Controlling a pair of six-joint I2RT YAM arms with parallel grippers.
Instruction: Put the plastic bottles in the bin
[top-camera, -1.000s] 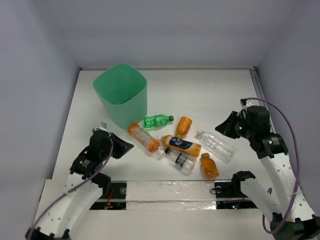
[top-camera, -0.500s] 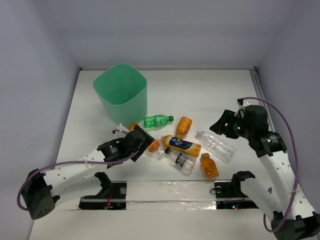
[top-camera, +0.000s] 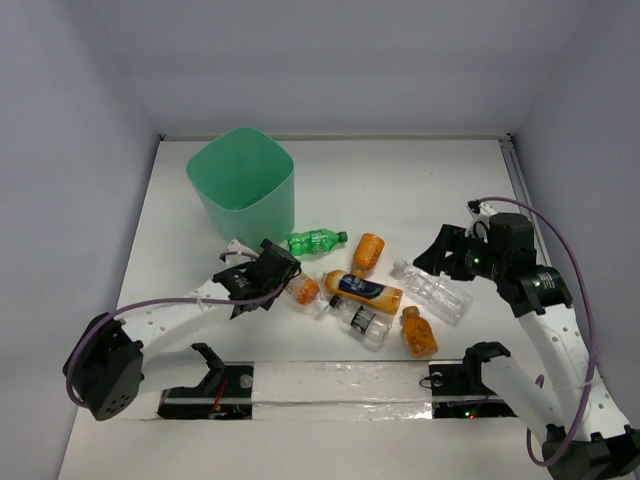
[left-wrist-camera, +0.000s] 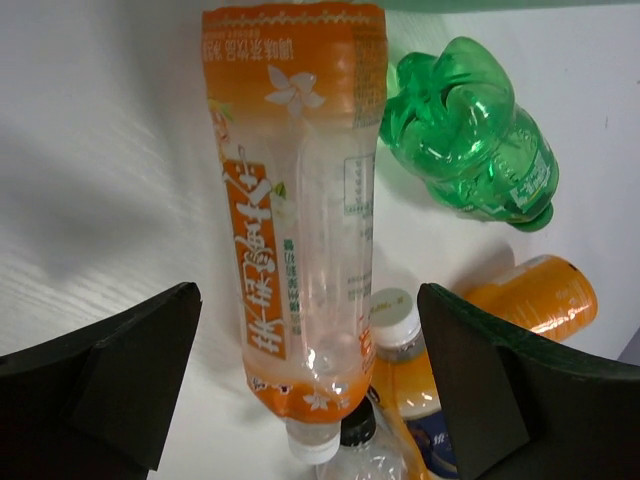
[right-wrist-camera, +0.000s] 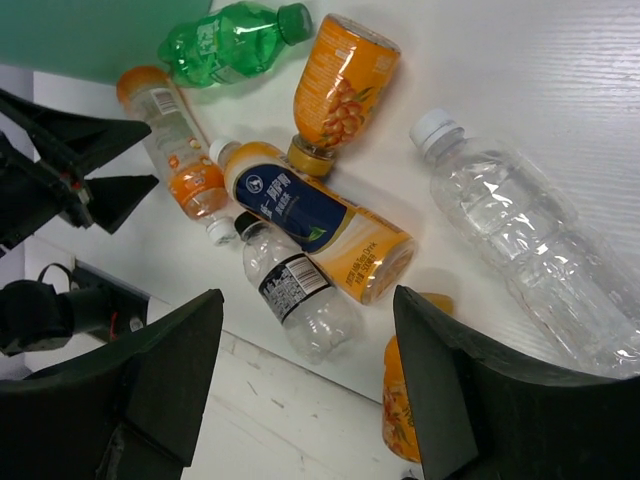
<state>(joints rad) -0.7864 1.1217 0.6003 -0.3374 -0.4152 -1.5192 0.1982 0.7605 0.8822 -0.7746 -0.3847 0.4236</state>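
Left gripper (left-wrist-camera: 308, 298): jaws wide apart, one finger on each side of the orange-print bottle (left-wrist-camera: 300, 230). That bottle lies flat on the table (top-camera: 430, 180), close in front of the bin (top-camera: 258, 215). Nothing is clamped. Whether the fingers touch the bottle cannot be told.

On the other side, the right gripper (right-wrist-camera: 308, 300) has its jaws apart too and holds nothing. It hangs above the pile, near the big clear bottle (top-camera: 432, 290).

Count from the top view: seven bottles, all on the table.
- orange-print bottle, between the left fingers
- green bottle (top-camera: 316, 241), just beside it, near the bin's base
- orange bottle (top-camera: 369, 251)
- blue-label bottle (top-camera: 362, 290)
- black-label clear bottle (top-camera: 362, 322)
- big clear bottle
- small orange bottle (top-camera: 418, 335), nearest the arm bases

The middle ones touch or overlap.

Bin: upright. What shows of its inside is bare green, with no bottle seen in it.

Judgement: zero of seven done, so the task is at its start. The step in hand looks like a first pick by the left arm. The close, lift, carry and drop all remain for this bottle, and six more come after it.
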